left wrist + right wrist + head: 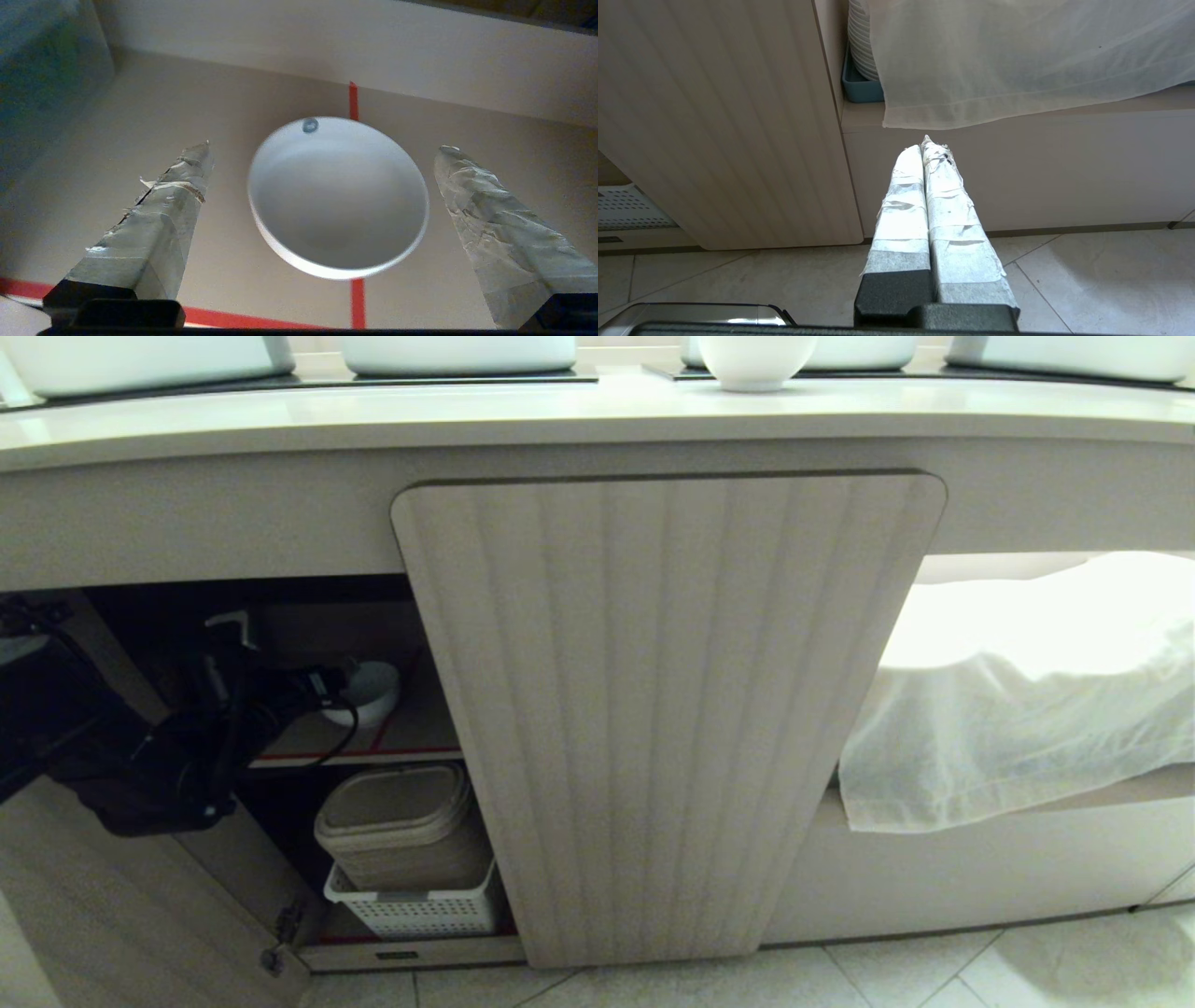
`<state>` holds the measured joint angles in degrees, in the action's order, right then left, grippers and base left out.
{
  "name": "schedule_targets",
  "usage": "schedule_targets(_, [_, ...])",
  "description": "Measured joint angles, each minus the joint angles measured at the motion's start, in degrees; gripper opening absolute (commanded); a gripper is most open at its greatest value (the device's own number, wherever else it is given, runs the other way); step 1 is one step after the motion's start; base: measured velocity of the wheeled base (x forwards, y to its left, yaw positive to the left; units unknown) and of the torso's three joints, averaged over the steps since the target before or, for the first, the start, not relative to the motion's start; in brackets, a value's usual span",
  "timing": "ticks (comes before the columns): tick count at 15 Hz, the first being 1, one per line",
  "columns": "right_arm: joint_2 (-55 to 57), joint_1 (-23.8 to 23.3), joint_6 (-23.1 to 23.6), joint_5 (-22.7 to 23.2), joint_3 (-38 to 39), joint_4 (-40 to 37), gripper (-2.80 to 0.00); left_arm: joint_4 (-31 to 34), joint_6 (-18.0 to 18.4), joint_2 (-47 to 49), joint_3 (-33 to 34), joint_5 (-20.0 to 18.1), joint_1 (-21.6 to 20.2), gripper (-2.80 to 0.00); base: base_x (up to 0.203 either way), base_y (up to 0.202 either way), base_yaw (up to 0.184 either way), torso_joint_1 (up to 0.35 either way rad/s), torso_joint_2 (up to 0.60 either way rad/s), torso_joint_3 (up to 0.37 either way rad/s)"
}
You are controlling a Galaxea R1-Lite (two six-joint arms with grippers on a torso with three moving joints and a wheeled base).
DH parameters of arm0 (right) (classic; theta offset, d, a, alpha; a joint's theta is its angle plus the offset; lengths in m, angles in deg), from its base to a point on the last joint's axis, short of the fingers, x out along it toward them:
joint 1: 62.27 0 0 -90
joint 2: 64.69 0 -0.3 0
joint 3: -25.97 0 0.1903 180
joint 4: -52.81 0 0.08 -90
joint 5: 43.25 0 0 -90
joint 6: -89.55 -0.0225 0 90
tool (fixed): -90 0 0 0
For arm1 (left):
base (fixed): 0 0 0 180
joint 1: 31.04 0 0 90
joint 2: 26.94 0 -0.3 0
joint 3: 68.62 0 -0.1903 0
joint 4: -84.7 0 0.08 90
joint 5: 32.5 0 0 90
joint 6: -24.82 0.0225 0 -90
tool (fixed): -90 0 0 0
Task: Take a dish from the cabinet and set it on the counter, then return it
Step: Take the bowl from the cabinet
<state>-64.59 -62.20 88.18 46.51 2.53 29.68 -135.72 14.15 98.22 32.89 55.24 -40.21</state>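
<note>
Inside the cabinet, the left hand is spread wide around the dish, touching nothing.

No readable text, brand or nos. anywhere. Small dark tag on cabinet base rail, too tiny to read. Bluish dot on dish rim, no lettering legible.
</note>
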Motion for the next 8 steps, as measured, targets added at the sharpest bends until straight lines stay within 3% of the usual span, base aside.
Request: schedule_targets(8, [0.0,0.0,0.0,0.02,0.05,0.0,-2.8,2.07,-2.26,-1.12,-1.05,-0.05,0.0,0.0,0.0,0.0,0.0,0.0,0.0,0.0])
